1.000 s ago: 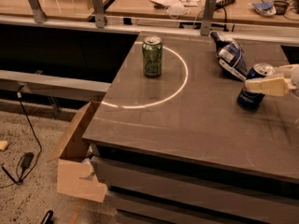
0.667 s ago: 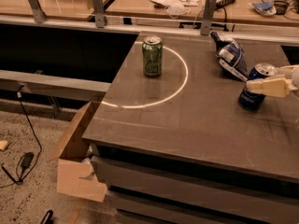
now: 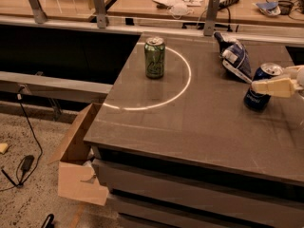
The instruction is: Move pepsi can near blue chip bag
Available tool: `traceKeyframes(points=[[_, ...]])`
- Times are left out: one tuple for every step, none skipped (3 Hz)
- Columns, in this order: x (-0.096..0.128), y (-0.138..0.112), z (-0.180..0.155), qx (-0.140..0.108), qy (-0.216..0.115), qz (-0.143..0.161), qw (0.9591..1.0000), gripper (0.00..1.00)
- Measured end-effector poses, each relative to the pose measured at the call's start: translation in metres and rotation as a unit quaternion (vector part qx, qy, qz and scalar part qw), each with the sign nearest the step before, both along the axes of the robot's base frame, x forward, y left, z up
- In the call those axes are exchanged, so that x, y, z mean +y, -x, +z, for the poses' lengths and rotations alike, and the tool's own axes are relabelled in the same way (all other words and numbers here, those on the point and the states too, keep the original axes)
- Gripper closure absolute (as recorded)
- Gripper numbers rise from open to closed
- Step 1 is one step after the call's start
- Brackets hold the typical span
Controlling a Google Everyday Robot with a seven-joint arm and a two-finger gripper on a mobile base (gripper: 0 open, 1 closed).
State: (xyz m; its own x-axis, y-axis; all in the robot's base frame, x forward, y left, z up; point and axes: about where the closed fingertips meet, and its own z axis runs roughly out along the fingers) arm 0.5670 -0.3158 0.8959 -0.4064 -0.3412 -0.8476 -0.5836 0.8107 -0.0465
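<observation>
With the gripper (image 3: 260, 84) at the table's (image 3: 190, 122) right edge, fingers clamped around the pepsi can (image 3: 256, 99) just beside the blue chip bag (image 3: 236, 58), a tilted release could topple the can.

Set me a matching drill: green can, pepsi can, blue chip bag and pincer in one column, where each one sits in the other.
Things:
1. green can
2. pepsi can
3. blue chip bag
4. pincer

Places:
A. lying near the back edge of the table
B. reaching in from the picture's right edge, across a can's front
C. standing inside the ring of light
D. just nearer the camera than the bag, at the table's right

Pairs: 1-C, 2-D, 3-A, 4-B
</observation>
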Motion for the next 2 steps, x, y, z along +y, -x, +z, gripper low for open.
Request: traceKeyframes(points=[[-0.014,-0.018,0.003,-0.006,0.008,-0.016,0.9998,1.0],[-0.053,-0.062,0.023,-0.029,0.034,-0.055,0.9975,1.0]])
